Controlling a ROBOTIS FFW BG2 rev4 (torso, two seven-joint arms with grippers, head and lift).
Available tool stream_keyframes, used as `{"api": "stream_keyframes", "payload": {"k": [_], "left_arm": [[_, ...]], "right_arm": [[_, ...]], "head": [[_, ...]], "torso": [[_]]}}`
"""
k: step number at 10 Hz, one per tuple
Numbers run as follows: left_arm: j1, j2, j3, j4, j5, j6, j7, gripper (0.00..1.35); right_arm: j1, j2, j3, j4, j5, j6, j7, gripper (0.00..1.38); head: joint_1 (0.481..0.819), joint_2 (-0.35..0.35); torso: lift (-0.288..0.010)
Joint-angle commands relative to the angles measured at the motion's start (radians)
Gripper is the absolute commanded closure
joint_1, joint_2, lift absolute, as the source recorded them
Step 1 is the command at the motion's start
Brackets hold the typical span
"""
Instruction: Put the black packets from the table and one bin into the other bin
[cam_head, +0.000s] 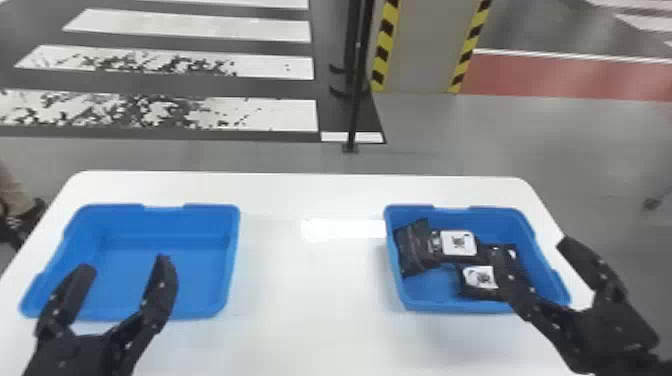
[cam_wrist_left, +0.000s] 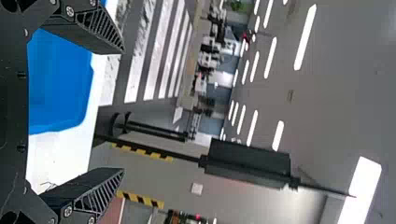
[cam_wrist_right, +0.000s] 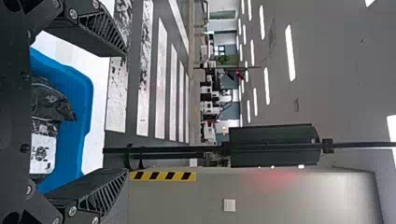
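While my left gripper (cam_head: 125, 264) hangs spread and empty over one blue bin (cam_head: 160, 222), my right gripper (cam_head: 531, 246) hovers spread, also empty, near the black packets (cam_head: 415, 250).

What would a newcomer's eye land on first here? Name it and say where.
Most likely the bright blue left bin and right bin, on either side of the white table; the right one holds black packets with white labels. Next, probably the left gripper and right gripper, jaws open, one seen against each bin. Bold white floor stripes stand out beyond the table, toward the left.
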Motion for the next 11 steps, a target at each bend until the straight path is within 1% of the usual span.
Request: {"api": "stream_keyframes", "payload": {"k": [1,2,3,5,6,8,11], "left_arm": [[0.061,-0.014,0.003,-0.042,0.002,-0.006,0.035,0.14],[0.068,-0.022,0.023,-0.055,-0.03,-0.001,0.037,0.14],[0.066,-0.022,0.029,-0.067,-0.094,0.007,0.041,0.14],[0.066,-0.019,0.031,-0.079,-0.201,-0.003,0.058,0.14],[0.063,-0.018,0.029,-0.082,-0.217,-0.008,0.06,0.14],[0.063,-0.013,0.021,-0.082,-0.217,-0.033,0.06,0.14],[0.061,-0.01,0.015,-0.082,-0.211,-0.038,0.06,0.14]], "right_arm": [[0.059,0.016,-0.023,-0.052,0.018,0.037,-0.007,0.14],[0.084,0.018,-0.029,-0.089,0.042,0.079,-0.02,0.14],[0.101,0.019,-0.027,-0.13,0.06,0.113,-0.046,0.14],[0.113,0.022,-0.021,-0.172,0.092,0.138,-0.066,0.14],[0.111,0.019,-0.013,-0.17,0.092,0.138,-0.066,0.14],[0.103,0.009,0.007,-0.167,0.092,0.128,-0.066,0.14],[0.101,0.009,0.009,-0.167,0.09,0.126,-0.066,0.15]], "head": [[0.695,-0.084],[0.695,-0.078],[0.695,-0.077],[0.695,-0.074],[0.695,-0.074],[0.695,-0.066],[0.695,-0.062]], "torso": [[-0.11],[-0.11],[-0.11],[-0.11],[-0.11],[-0.11],[-0.11]]}}
